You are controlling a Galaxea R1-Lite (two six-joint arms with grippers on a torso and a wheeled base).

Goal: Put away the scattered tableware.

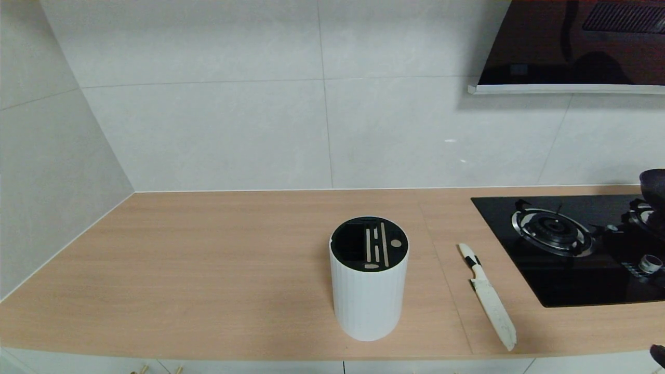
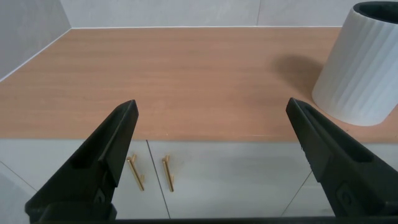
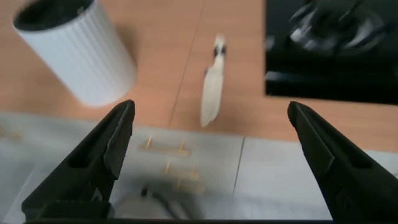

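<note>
Knife [image 1: 487,296] lies flat on the table [image 1: 208,270], pointing diagonally, between the white ribbed holder [image 1: 369,291] and the black hob [image 1: 550,283]; it touches neither, and its near end lies close to the table's front edge.

Left gripper [image 2: 211,107] is released, fingers spread wide, grasping nothing, and hangs over the front edge above the cabinet handles [image 2: 149,174]; right gripper [image 3: 211,107] is likewise spread and empty, hanging forward of the edge with the knife [image 3: 212,87] ahead of it.

Risks, as judged:
- the knife lies flat and low, so a shallow pinch may skid off it or push it over the near edge;
- a grasp at the wrong end would leave it badly oriented for the narrow slots [image 1: 376,244] in the holder's top;
- the holder is tall and stands free, so a sideways knock or a jammed insertion could tip it;
- a wide swing to the right could strike the hob's burner.

Not established:
- which end of the knife is the handle; the black band near its far end suggests a joint, no more;
- depth of the slots;
- the dark object [image 1: 653,182] at the right edge, which is cut off;
- detail in the right wrist view, which is blurred.
</note>
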